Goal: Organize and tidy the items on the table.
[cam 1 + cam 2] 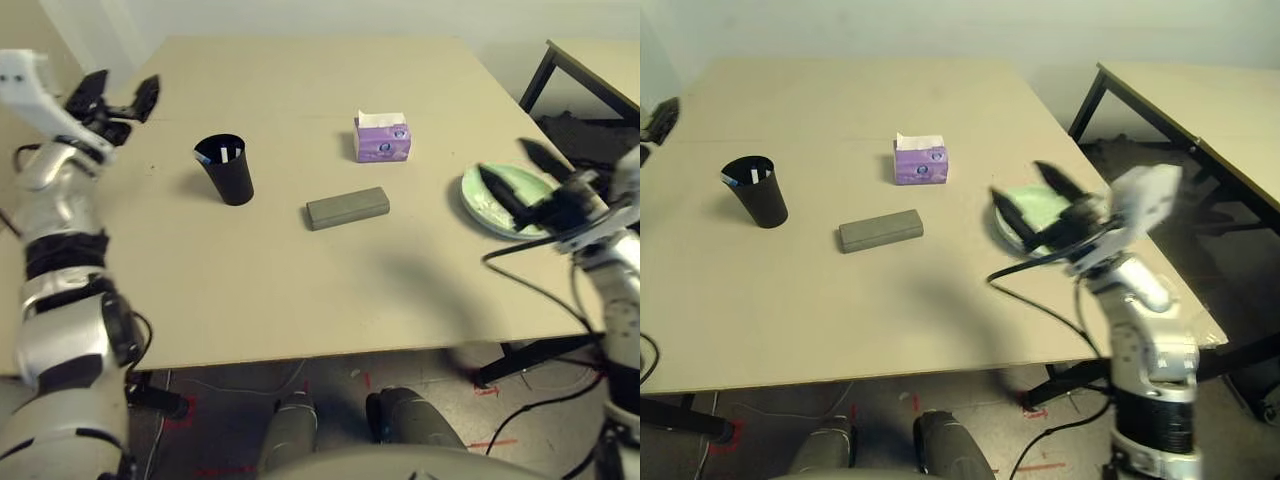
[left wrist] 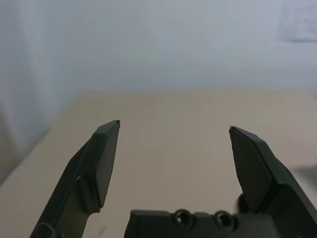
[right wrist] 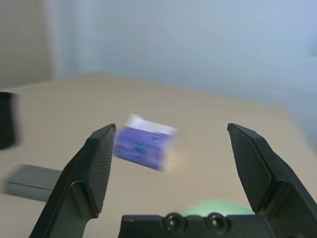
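With both our left gripper and right gripper spread wide and empty above the table, where black cup, grey glasses case, purple tissue pack and green plate sit apart, tidying looks finished, so we likely only need to retreat.

Table front lies bare; cup, case, tissue pack and plate sit apart mid-table.
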Robot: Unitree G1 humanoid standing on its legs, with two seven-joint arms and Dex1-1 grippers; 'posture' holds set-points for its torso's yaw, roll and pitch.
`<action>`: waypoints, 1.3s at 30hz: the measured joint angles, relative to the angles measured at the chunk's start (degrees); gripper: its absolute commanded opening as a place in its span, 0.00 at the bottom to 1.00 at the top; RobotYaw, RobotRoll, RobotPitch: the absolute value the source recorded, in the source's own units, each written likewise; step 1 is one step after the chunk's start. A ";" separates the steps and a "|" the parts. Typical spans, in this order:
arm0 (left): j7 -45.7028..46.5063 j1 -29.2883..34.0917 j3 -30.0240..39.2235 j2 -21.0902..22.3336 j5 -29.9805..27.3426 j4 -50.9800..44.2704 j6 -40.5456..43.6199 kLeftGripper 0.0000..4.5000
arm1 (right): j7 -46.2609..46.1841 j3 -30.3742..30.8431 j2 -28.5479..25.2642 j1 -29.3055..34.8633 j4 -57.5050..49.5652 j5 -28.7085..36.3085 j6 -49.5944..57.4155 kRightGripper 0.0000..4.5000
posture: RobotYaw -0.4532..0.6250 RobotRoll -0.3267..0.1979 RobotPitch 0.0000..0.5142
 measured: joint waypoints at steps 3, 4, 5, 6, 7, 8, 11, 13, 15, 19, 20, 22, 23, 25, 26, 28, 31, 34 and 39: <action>-0.05 5.71 1.30 -0.02 -0.96 -2.63 0.67 0.99 | 3.82 -3.58 -1.74 0.92 8.51 -0.02 -3.05 1.00 | 0.31 0.62 0.16; -0.05 7.77 1.60 -0.33 -1.30 -3.87 0.93 0.99 | 5.46 -4.27 -2.15 1.01 11.74 -0.09 -4.41 1.00 | 0.31 0.62 0.16; -0.05 9.57 1.93 -0.91 -1.69 -5.17 1.11 0.99 | 7.01 -4.84 -2.55 0.94 14.92 -0.20 -5.60 1.00 | 0.31 0.62 0.16; 0.00 11.48 2.09 -1.62 -1.93 -6.29 1.35 0.99 | 8.54 -5.13 -2.96 0.64 18.63 -0.51 -6.99 1.00 | 0.32 0.62 0.16; 0.21 13.06 2.35 -2.57 -2.11 -7.53 1.52 0.99 | 10.03 -5.15 -3.46 0.01 22.37 -0.88 -8.45 1.00 | 0.32 0.62 0.16; 0.39 14.13 2.53 -3.24 -2.38 -8.26 1.65 0.99 | 11.16 -5.09 -3.72 -0.60 25.23 -1.29 -9.65 1.00 | 0.33 0.62 0.16; 1.50 18.25 3.13 -6.40 -3.48 -12.32 1.93 0.99 | 15.70 -4.61 -5.26 -4.50 37.67 -3.54 -14.89 1.00 | 0.34 0.62 0.16; 1.97 21.33 3.10 -8.48 -3.55 -14.17 1.93 0.99 | 18.05 -4.47 -6.08 -6.40 45.60 -5.16 -18.29 1.00 | 0.35 0.62 0.16; 2.37 24.15 3.03 -9.87 -3.26 -14.95 1.70 0.99 | 19.48 -4.03 -6.26 -8.09 52.23 -6.42 -21.41 1.00 | 0.35 0.62 0.16; 3.39 30.46 2.92 -12.41 -2.96 -17.21 1.29 0.99 | 20.03 -3.66 -7.96 -11.45 64.42 -8.97 -27.55 1.00 | 0.37 0.62 0.18; 3.62 31.10 2.92 -12.72 -2.98 -17.45 1.32 0.99 | 20.01 -3.67 -8.35 -12.08 65.93 -9.30 -28.52 1.00 | 0.37 0.62 0.18; 4.14 31.70 2.94 -12.84 -3.05 -18.39 1.48 0.99 | 20.03 -3.60 -8.91 -13.68 69.02 -9.89 -30.66 1.00 | 0.38 0.62 0.19; 4.33 31.74 2.99 -12.82 -3.09 -18.96 1.51 0.99 | 20.08 -3.57 -9.09 -14.24 69.89 -10.07 -31.32 1.00 | 0.38 0.62 0.20; 4.40 31.75 3.08 -12.71 -3.15 -19.39 1.52 0.99 | 20.55 -3.49 -9.17 -15.29 71.55 -10.31 -32.62 1.00 | 0.38 0.62 0.20; 4.40 31.76 3.09 -12.67 -3.15 -19.39 1.53 0.99 | 20.71 -3.44 -9.17 -15.41 71.91 -10.43 -32.88 1.00 | 0.38 0.62 0.20; 4.40 31.80 3.14 -12.65 -3.19 -19.39 1.62 0.99 | 21.02 -3.37 -9.17 -15.73 73.09 -10.84 -33.66 1.00 | 0.39 0.62 0.21; 4.39 31.97 3.26 -12.43 -3.29 -19.39 2.02 0.99 | 21.28 -3.23 -9.15 -16.14 73.70 -11.51 -34.63 1.00 | 0.39 0.62 0.21; 4.35 32.19 3.26 -12.26 -3.32 -19.75 2.46 0.99 | 21.64 -3.21 -8.93 -16.67 73.73 -11.70 -35.21 1.00 | 0.40 0.62 0.21; 4.16 32.22 3.26 -11.63 -3.22 -19.90 2.79 0.99 | 21.63 -2.74 -7.76 -16.92 74.24 -12.10 -35.64 1.00 | 0.42 0.62 0.24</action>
